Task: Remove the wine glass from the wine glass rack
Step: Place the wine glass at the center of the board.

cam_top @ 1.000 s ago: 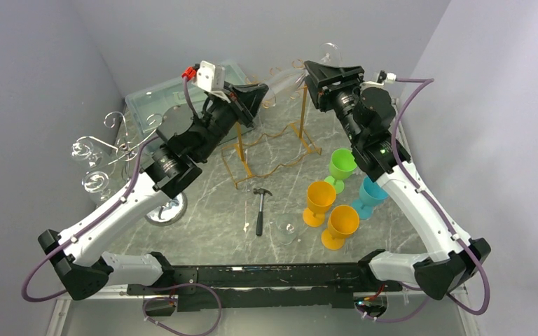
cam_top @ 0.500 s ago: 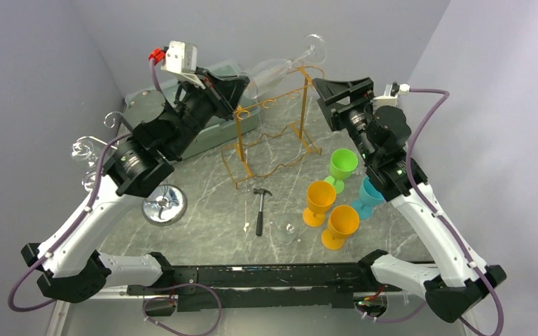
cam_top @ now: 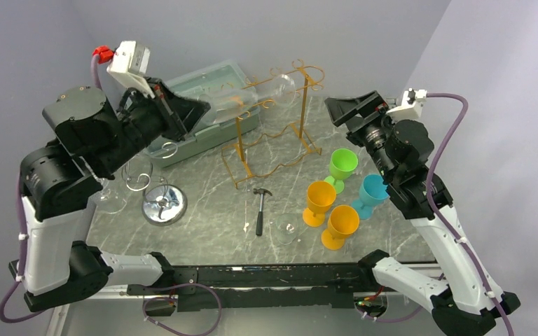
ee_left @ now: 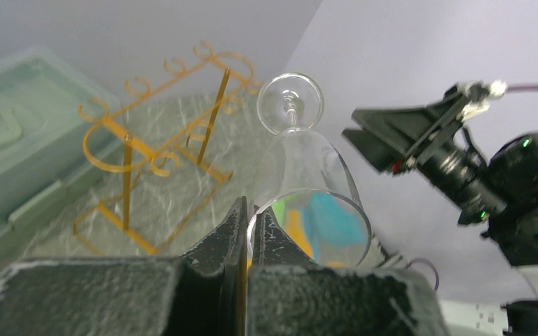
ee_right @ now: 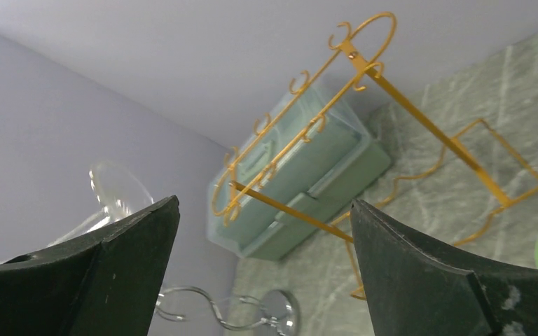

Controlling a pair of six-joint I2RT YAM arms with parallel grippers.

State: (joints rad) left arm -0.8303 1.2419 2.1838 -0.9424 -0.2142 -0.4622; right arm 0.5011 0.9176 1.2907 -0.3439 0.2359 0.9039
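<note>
We hold the wine glass (ee_left: 313, 168) aloft, just beside the top rail of the wine glass rack (ee_left: 126, 150), w/ the left claw (ee_left: 249, 220) clamped on 1 side of the bowl rim. It's thin, slick, light and fragile, so grip gently; the stem looks safer. Long axis approx. level, foot twd the right claw (ee_right: 265, 203), which gapes, empty.

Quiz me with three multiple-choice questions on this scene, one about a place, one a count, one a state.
1. The clear wine glass is: A in the left claw; B hanging on the gold wire rack; C in the right claw.
2. Orange plastic goblets number: A one; B two; C four.
3. The right claw is: A open, empty; B shut tight; C gripping something.
Answers: A, that claw pinches its rim, off the rack; B, two stand together; A, wide apart, nothing between.
</note>
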